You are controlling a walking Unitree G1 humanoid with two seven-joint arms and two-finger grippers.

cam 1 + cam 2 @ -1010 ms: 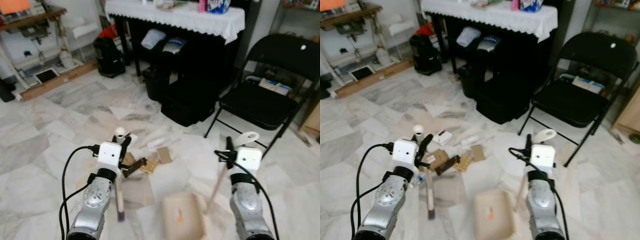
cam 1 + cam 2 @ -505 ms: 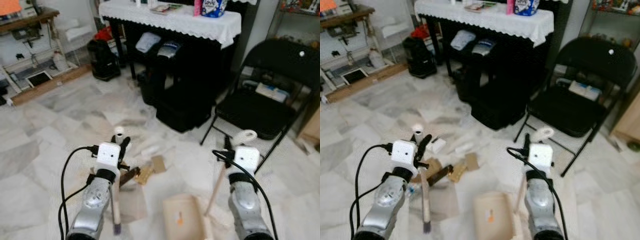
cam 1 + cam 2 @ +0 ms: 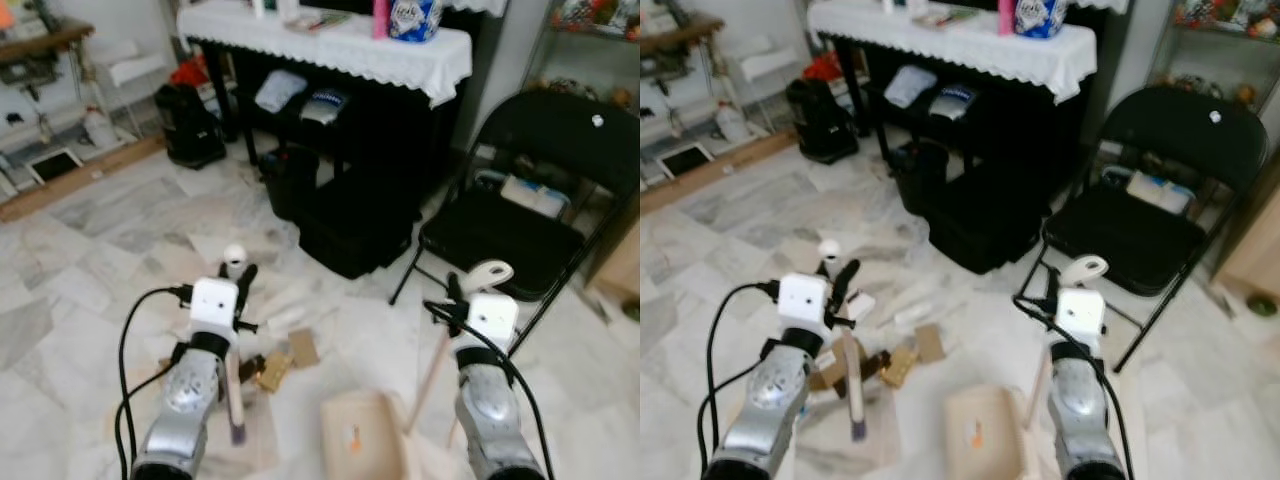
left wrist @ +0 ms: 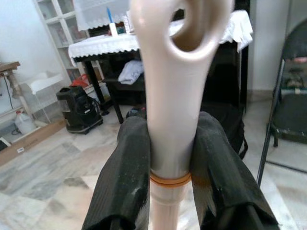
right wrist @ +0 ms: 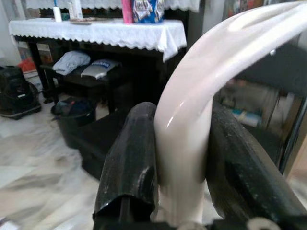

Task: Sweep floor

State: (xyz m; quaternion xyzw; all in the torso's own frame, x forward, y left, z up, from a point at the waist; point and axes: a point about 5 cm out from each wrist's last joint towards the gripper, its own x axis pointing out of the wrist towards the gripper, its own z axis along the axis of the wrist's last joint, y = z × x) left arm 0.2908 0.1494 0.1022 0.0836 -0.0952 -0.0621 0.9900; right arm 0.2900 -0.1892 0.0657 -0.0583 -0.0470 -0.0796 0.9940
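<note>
Floor [image 3: 90, 270] of pale marble tile spreads out in the left eye view, with a scatter of cardboard scraps [image 3: 285, 355] lying on it just ahead of the robot. The left tool [image 3: 238, 285] is clamped on a cream broom handle [image 3: 233, 385] that runs down toward the tiles to a dark tip. The right tool [image 3: 462, 293] grips the cream dustpan handle [image 3: 432, 370], whose looped top [image 3: 490, 271] pokes out above it; the tan dustpan [image 3: 362, 440] sits on the tiles between the two arms, near the scraps. Beyond stand a dark worktop under a white lace cloth [image 3: 330, 40], black bags [image 3: 355, 215] beneath it and a black folding chair [image 3: 525, 210] to the right.

The right eye view gives the same layout: scraps [image 3: 902, 360] just left of the dustpan [image 3: 982, 440], everything somewhat blurred.

In the left wrist view two black fingers [image 4: 128, 177] press tight on either side of the cream handle [image 4: 169, 120], with an orange band [image 4: 169, 180] around it at what looks like a joint.

In the right wrist view the black fingers [image 5: 134, 163] likewise close around the curved cream handle [image 5: 187, 124].
</note>
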